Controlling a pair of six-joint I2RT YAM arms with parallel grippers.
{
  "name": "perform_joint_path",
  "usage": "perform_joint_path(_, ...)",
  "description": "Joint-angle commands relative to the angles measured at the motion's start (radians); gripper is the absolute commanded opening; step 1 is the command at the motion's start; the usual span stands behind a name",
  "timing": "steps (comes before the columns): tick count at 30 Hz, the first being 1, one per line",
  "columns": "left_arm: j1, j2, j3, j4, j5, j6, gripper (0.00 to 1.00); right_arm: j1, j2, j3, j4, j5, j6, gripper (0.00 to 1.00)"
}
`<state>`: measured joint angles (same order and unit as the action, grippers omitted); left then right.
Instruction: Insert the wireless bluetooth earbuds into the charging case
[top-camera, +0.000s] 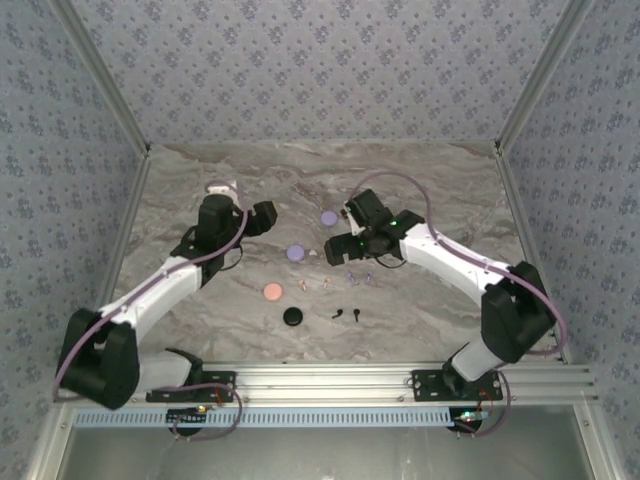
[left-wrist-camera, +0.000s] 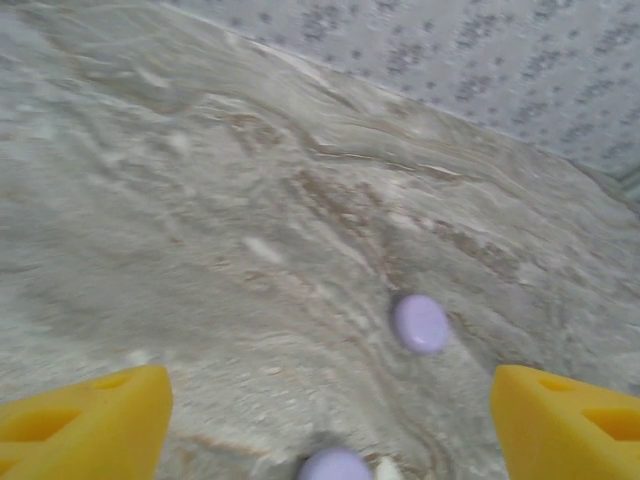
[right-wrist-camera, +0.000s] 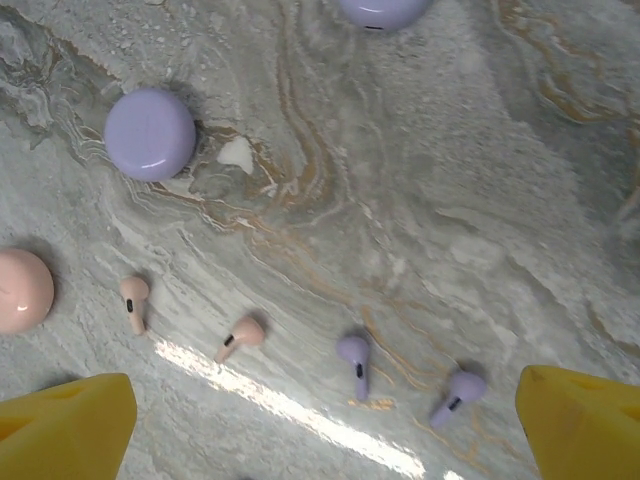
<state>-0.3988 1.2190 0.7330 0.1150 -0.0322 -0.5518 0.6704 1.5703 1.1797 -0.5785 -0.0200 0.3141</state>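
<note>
Two lilac earbuds (right-wrist-camera: 355, 358) (right-wrist-camera: 455, 395) lie on the marble between my right gripper's (right-wrist-camera: 325, 425) open yellow fingers (right-wrist-camera: 65, 430), which hang above them and hold nothing. Left of them lie two pale pink earbuds (right-wrist-camera: 240, 337) (right-wrist-camera: 133, 300). Two black earbuds (top-camera: 338, 315) (top-camera: 356, 314) lie nearer the table's front. Round shut charging cases rest on the table: lilac (right-wrist-camera: 150, 133), a second lilac (right-wrist-camera: 385, 10), pink (right-wrist-camera: 20, 290) and black (top-camera: 292, 316). My left gripper (left-wrist-camera: 330, 400) stands open and empty over the marble, with the two lilac cases (left-wrist-camera: 420, 322) (left-wrist-camera: 335, 465) ahead of it.
The marble table (top-camera: 430, 190) is walled by patterned panels at the back and both sides. A small white object (top-camera: 215, 187) sits just right of the front lilac case. An aluminium rail (top-camera: 330, 380) runs along the near edge.
</note>
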Motion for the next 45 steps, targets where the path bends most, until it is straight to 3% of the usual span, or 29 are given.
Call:
perform_joint_path(1,0.008,-0.119,-0.054,-0.066,-0.165,0.031,0.87,0.038,0.066,0.075,-0.017,0.060,-0.024,1.00)
perform_joint_path(8,0.023,-0.341,-0.149,-0.187,-0.341,0.038,0.94,0.104,0.234,0.186,-0.018,0.063,-0.039,1.00)
perform_joint_path(17,0.032,-0.497,-0.184,-0.293,-0.393,0.038,0.96,0.147,0.395,0.331,-0.063,0.059,-0.052,1.00)
perform_joint_path(26,0.032,-0.523,-0.179,-0.322,-0.399,0.032,0.97,0.159,0.521,0.441,-0.079,0.068,-0.064,0.99)
perform_joint_path(45,0.032,-0.491,-0.167,-0.316,-0.399,0.020,0.98,0.179,0.733,0.657,-0.129,0.060,-0.044,0.74)
